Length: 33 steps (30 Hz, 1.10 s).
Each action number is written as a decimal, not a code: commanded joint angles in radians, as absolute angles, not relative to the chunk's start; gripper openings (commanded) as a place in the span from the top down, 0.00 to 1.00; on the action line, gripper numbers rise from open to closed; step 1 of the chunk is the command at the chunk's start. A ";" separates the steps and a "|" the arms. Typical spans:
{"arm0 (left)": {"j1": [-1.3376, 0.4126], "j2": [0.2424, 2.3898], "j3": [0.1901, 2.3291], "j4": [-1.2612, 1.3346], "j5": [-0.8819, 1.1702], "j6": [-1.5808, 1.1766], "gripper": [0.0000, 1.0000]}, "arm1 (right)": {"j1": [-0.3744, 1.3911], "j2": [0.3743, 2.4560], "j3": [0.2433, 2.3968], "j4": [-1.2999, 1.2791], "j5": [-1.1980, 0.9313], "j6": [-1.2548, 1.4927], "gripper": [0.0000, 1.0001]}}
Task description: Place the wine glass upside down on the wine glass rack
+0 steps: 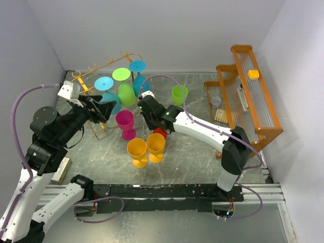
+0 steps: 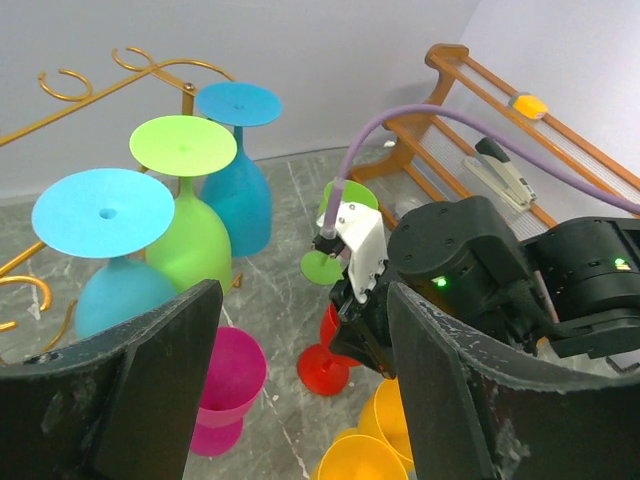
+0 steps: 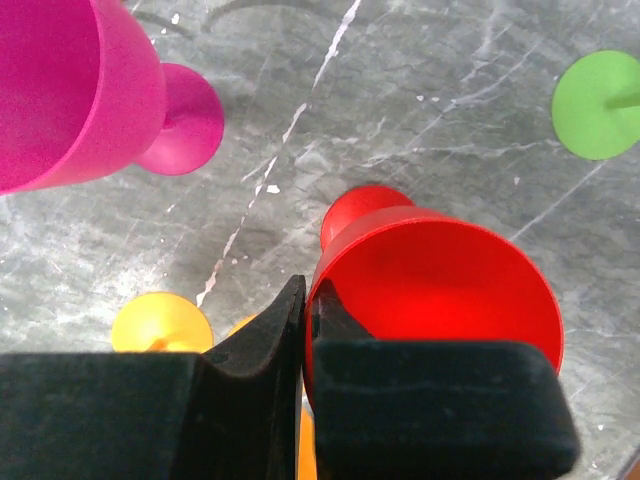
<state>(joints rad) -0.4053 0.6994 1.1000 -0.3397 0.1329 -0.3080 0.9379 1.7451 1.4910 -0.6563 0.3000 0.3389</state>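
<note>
- Top view: the right gripper (image 1: 156,125) sat over the red glass (image 1: 160,132). The left gripper (image 1: 105,110) was just beside the rack (image 1: 93,71), which held three upside-down glasses (image 1: 121,75).
- Left wrist: the jaws stood wide apart, with a magenta glass (image 2: 225,385) low between them.
- Right wrist: the jaws were pinched on the red glass's rim, its bowl to their right.
</note>
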 commanded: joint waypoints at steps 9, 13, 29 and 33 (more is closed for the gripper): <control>-0.399 0.766 1.128 -0.280 0.276 -0.311 0.08 | 0.939 1.390 1.304 -0.387 0.455 0.314 1.00; -0.399 0.798 1.106 -0.195 0.353 -0.408 0.08 | 0.940 1.267 1.213 -0.274 0.500 0.314 1.00; -0.400 0.894 0.948 0.260 0.501 -1.015 0.13 | 0.940 0.924 0.948 0.240 0.467 0.315 1.00; -0.406 0.936 0.960 0.248 0.495 -1.095 0.15 | 0.940 0.888 0.914 0.354 0.434 0.337 1.00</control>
<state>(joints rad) -0.4053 0.9062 0.9520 0.1547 0.4603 -0.9401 0.9379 0.9207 0.9413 0.1673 0.4648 0.3183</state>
